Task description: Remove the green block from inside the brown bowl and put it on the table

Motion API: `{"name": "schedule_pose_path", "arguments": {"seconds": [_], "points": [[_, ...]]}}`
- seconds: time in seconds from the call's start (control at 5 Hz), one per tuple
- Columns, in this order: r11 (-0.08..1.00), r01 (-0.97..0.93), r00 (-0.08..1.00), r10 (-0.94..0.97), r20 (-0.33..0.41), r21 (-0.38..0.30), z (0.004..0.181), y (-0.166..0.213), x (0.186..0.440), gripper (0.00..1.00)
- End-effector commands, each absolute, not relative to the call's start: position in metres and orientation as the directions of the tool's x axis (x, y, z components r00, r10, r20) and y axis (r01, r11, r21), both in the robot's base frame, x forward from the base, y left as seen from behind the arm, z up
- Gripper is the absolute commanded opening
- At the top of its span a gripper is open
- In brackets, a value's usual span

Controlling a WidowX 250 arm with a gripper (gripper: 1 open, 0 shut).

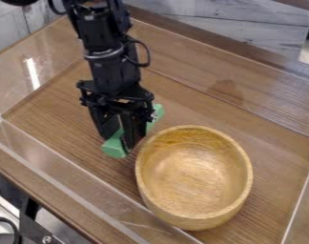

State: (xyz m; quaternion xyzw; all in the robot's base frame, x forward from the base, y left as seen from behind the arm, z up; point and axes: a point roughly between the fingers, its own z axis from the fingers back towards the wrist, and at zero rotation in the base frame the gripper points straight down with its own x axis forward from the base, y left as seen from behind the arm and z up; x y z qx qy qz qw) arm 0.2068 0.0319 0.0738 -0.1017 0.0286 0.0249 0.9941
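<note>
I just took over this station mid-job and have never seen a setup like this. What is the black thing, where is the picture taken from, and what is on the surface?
There is one picture, taken from a camera looking down across the brown wood-grain table, which has low clear walls around it. The black thing is a single robot arm; its hand points almost straight down. Its fingers are closed around a small bright green block, holding it at or just above the tabletop; whether it touches cannot be told. Right beside it, toward the camera, sits a round light-brown wooden bowl. The bowl is empty, so the block is already out and only needs releasing.
</note>
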Motion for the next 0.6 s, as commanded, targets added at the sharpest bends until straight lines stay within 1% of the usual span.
{"name": "schedule_pose_path", "arguments": {"seconds": [0.0, 0.2, 0.4], "points": [[0.98, -0.055, 0.998, 0.05, -0.033, -0.19, 0.0768, 0.0355, 0.2123, 0.0], [0.981, -0.057, 0.998, 0.051, -0.035, -0.187, 0.074, 0.0359, 0.2128, 0.0], [0.98, -0.058, 0.998, 0.053, -0.034, -0.192, 0.0754, 0.0376, 0.2141, 1.0]]}}
